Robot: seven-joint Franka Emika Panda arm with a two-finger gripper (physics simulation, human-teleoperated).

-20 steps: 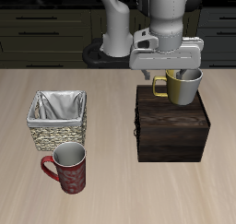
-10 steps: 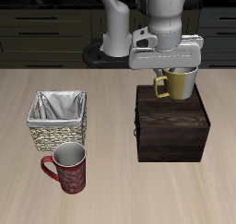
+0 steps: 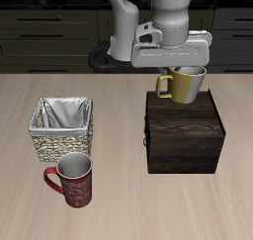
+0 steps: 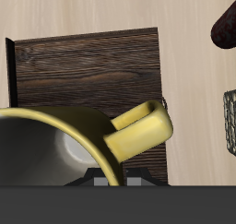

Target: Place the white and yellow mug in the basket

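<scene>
The white and yellow mug (image 3: 185, 84) is olive-yellow outside and hangs in my gripper (image 3: 191, 70), lifted a little above the dark brown wooden box (image 3: 184, 133). The gripper is shut on the mug's rim, with the handle pointing toward the basket side. In the wrist view the mug (image 4: 83, 140) shows close up at the lower left, with the box top (image 4: 88, 66) below it. The basket (image 3: 62, 128), tan wicker with a grey-white lining, stands on the table across from the box; its edge shows in the wrist view (image 4: 230, 126).
A dark red patterned mug (image 3: 71, 180) stands just in front of the basket, nearer the table's front edge; a part of it shows in the wrist view (image 4: 225, 27). The robot's base stands behind the box. Dark cabinets lie beyond the table's back.
The gripper has risen with the mug, lifting it off the box top and shifting it slightly toward the basket side.
</scene>
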